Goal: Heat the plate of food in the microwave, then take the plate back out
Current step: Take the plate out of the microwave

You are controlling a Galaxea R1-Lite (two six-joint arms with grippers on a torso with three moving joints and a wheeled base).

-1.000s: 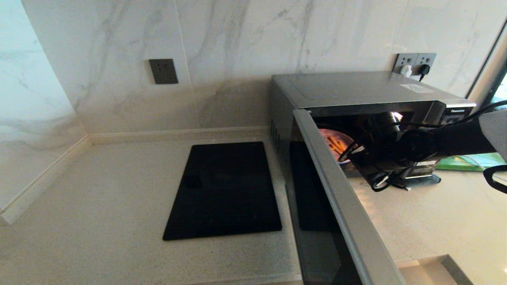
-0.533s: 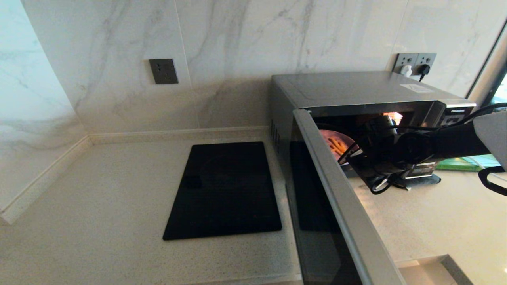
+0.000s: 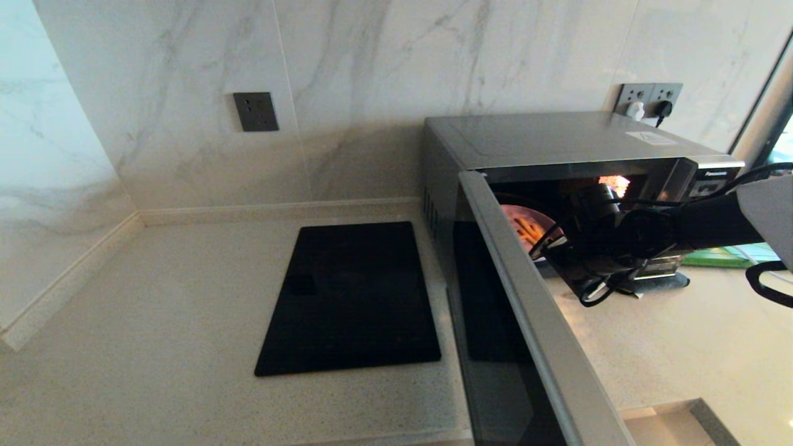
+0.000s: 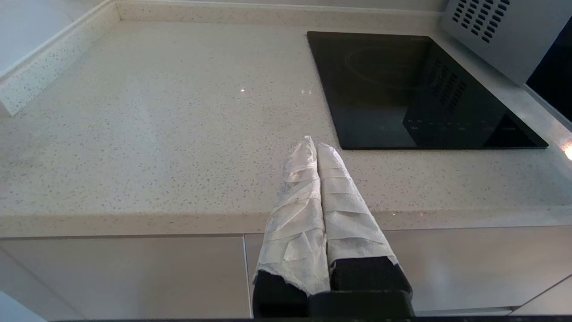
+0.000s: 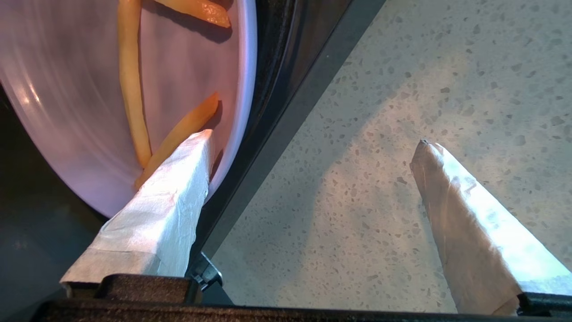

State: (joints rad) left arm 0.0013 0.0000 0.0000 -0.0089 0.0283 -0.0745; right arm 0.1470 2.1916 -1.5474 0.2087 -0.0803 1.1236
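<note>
Reaching in at the front of the microwave point(image 3: 557, 139), the right gripper point(image 5: 313, 143) has its two wrapped fingers point(image 5: 170, 192) spread wide apart. It holds nothing. One finger sits over the near edge of the plate point(image 5: 67, 112). The other finger is out over the speckled counter point(image 5: 357, 134). I cannot tell if the first finger touches the plate.

The plate is inside the microwave, on the left part of its floor. It is pale purple and has a few yellow-orange fries point(image 5: 132, 85) on it. In the head view the plate point(image 3: 526, 223) glows pink under the light inside the oven. The right arm point(image 3: 681, 229) is black and comes in from the right side.

The microwave door point(image 3: 526, 322) is swung open toward the near side. The microwave stands at the far right of the counter, by the marble wall point(image 3: 372, 80). A flat black cooktop point(image 3: 353, 297) lies to its left. A bit of a green board point(image 3: 731, 255) shows to the right of the microwave.

The left gripper point(image 4: 313, 147) is parked low at the near edge of the counter. Its two wrapped fingers are pressed together and it holds nothing.
</note>
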